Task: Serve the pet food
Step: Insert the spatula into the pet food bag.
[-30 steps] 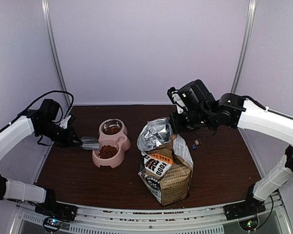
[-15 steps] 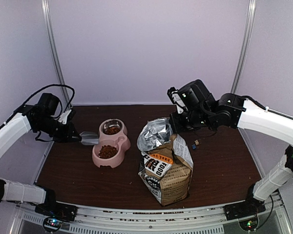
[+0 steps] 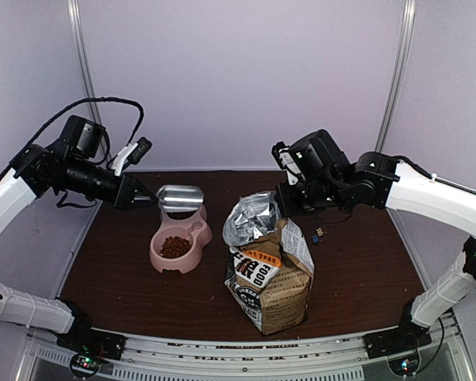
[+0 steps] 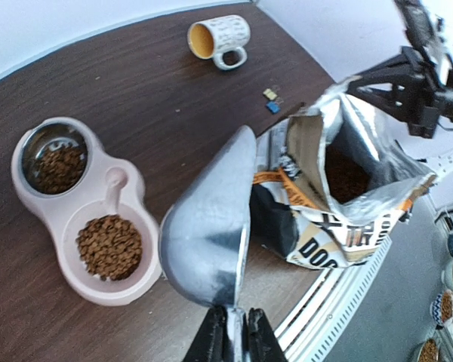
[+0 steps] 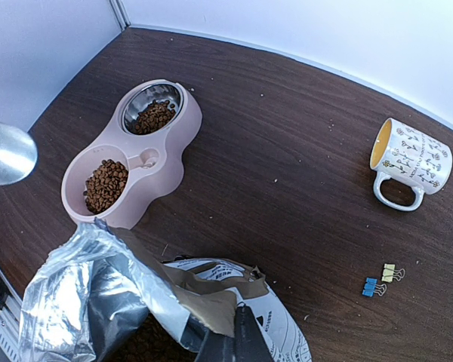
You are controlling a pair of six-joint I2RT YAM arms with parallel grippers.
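The brown tabletop (image 3: 357,262) carries the open dog-food bag (image 3: 271,278), its foil rim pinched in the right hand (image 3: 285,197). Left of it sits the pink double bowl (image 3: 197,232). The left hand (image 3: 140,198) clamps the handle of the silver scoop (image 3: 179,198), raised by the bowl. Pet food (image 4: 109,245) lies in both wells and inside the bag.
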